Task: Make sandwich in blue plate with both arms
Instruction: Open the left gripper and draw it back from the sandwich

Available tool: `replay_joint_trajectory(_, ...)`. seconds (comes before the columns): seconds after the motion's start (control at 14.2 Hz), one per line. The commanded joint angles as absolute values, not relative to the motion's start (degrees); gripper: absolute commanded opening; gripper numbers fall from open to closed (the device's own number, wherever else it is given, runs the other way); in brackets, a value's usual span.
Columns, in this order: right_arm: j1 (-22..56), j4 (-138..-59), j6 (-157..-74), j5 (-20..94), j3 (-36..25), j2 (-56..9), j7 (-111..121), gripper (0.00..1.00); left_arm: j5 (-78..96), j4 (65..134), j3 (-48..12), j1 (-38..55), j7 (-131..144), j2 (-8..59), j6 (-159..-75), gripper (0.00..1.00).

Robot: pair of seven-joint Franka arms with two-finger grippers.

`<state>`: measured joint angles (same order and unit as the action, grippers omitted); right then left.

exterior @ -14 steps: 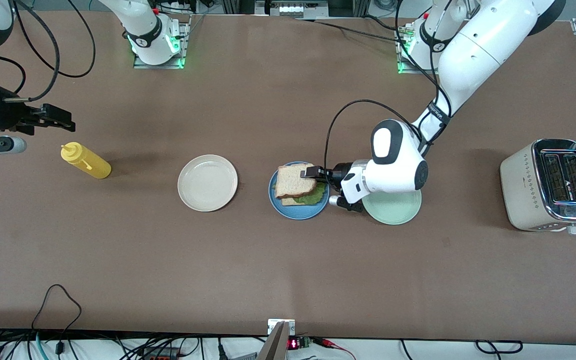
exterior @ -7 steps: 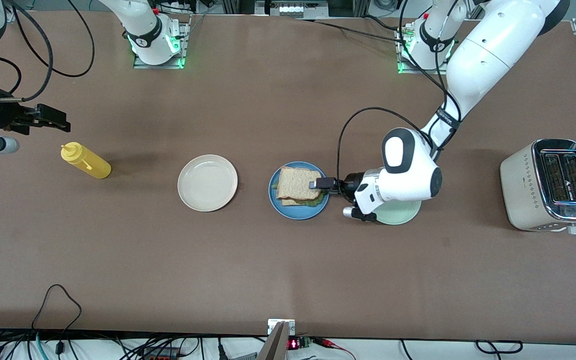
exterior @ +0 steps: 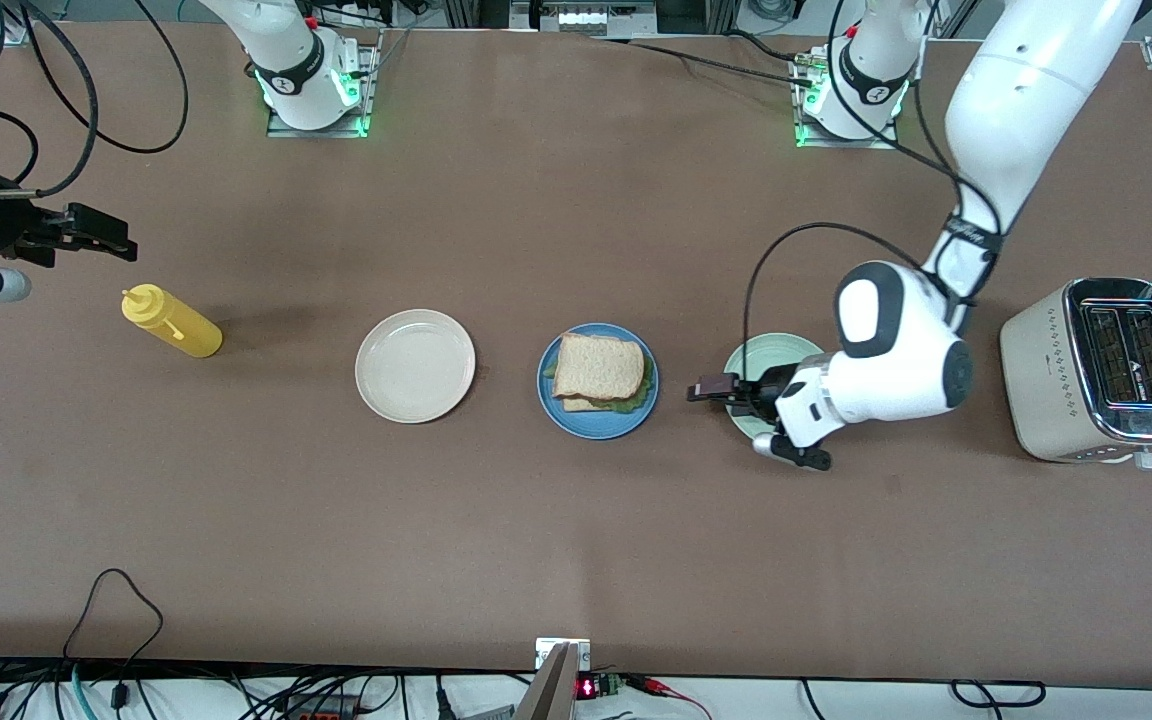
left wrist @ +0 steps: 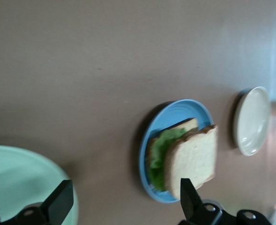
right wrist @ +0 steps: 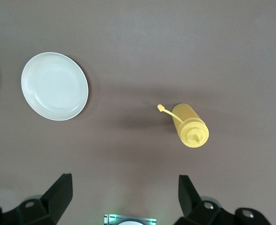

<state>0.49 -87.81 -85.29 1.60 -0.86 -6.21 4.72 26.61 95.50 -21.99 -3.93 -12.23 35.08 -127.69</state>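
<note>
Front view: the left gripper [exterior: 704, 388], black two-finger claw on a glossy white jointed arm, hangs with its jaws apart and empty over bare brown table, between the round medium-blue plate [exterior: 558, 417] and the pale mint-green round plate [exterior: 774, 351]; it touches nothing. The sandwich [exterior: 598, 372], two square light-tan bread slices with brown crust and ruffled green lettuce poking out at the edge, lies on the blue plate. A cream-white round shallow plate [exterior: 415, 365] sits beside the blue plate, toward the right arm's end. A yellow plastic squeeze bottle [exterior: 171, 321] stands further that way. A cream toaster with chrome top [exterior: 1096, 368] sits past the mint plate, at the left arm's end. The right gripper [exterior: 96, 232] waits, jaws spread and empty, just past the squeeze bottle's cap.

Left wrist view: both black fingers [left wrist: 57, 202] stand wide apart, nothing between them. Blue plate [left wrist: 175, 109] with sandwich [left wrist: 194, 159] shows, top slice matte and porous, lettuce crinkled. Mint plate [left wrist: 20, 183] edge and cream plate [left wrist: 252, 121] also visible.

Right wrist view: fingers [right wrist: 58, 193] wide apart, empty, above matte brown table; glossy cream plate [right wrist: 55, 86] and yellow bottle [right wrist: 189, 125] with thin capped nozzle below.
</note>
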Motion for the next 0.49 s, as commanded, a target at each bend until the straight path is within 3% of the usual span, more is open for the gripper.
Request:
replay_joint_trajectory(0.0, -0.44, -88.86, -85.34, 0.88, 0.35, -4.92, 4.13, 1.0, 19.02, 96.07, -17.77, -3.52, -12.13, 30.94, -124.11, 1.0)
replay_joint_trajectory(0.21, -0.35, -88.86, -85.17, 0.88, 0.35, -4.83, 4.13, 1.0, 8.91, 93.97, -14.52, -3.43, -11.69, 28.75, -123.84, 1.0)
replay_joint_trajectory(0.42, -0.35, -88.95, -85.08, 0.88, 0.35, -4.83, 4.13, 1.0, 5.1, 92.99, -3.56, 1.82, -11.07, 23.4, -119.82, 1.0)
